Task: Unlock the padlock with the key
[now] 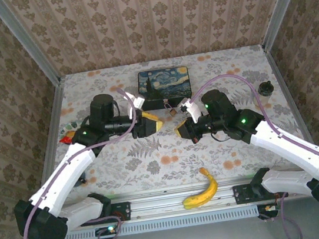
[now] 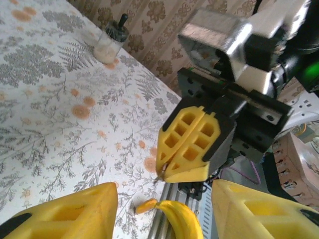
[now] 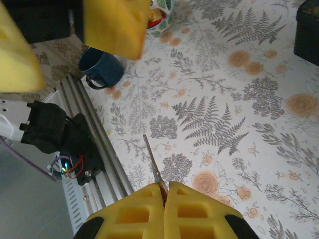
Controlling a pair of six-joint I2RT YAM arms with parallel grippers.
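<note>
1. Key [image 3: 152, 160] check: we confirm that the right gripper [image 3: 165, 191] has its jaws pressed together on the key's head. The thin blade projects forward past the yellow fingertips, above the floral table [image 3: 239, 114].
2. We note the left gripper [image 1: 155, 122]: its jaws stand spread with nothing between them, and it faces the right gripper at close range.
3. We locate the padlock [image 1: 172, 111]. In the overhead view it appears to lie on the table just in front of the starry-night tin [image 1: 164, 81], between the two grippers and slightly beyond them. Its keyhole is too small to make out.
4. We judge the step in hand to be passing the key from the right gripper to the left. We bring the left gripper to the right gripper's fingertips and close on the key.
5. We align the blade with the keyhole axis before advancing. A skewed blade may twist in the pinch or push the padlock away.
6. We avoid the tin on approach. The banana [image 1: 200, 190] lies near the arm bases, well apart from the work.
</note>
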